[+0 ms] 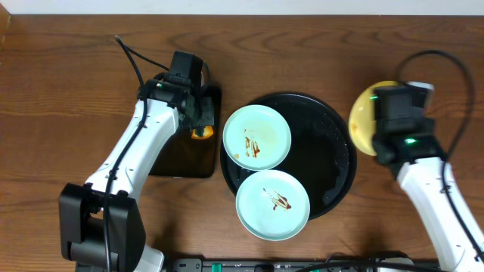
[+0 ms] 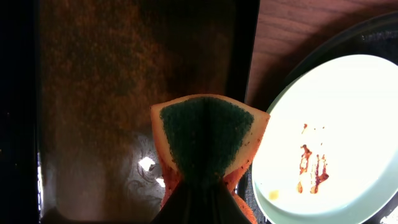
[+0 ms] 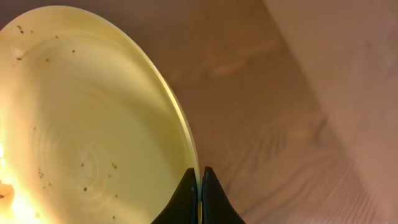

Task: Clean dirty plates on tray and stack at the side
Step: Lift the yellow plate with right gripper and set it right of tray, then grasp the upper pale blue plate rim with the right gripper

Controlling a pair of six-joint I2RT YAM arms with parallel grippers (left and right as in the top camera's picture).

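Observation:
Two mint-blue plates with brown smears lie on the round black tray (image 1: 333, 143): one at its upper left (image 1: 257, 136), one at its front (image 1: 272, 204). The upper one shows in the left wrist view (image 2: 336, 143). My left gripper (image 1: 201, 128) is shut on an orange sponge with a green scrub face (image 2: 208, 140), over the small black rectangular tray (image 1: 181, 159). My right gripper (image 1: 378, 125) is shut on the rim of the pale yellow plate (image 1: 363, 117), held tilted right of the round tray; its face (image 3: 81, 124) carries small dark specks.
The rectangular tray (image 2: 99, 93) lies left of the round tray, almost touching it. A cable (image 1: 132, 57) runs across the table behind the left arm, and another loops above the right arm (image 1: 446, 64). Wooden table (image 1: 60, 113) surrounds both trays.

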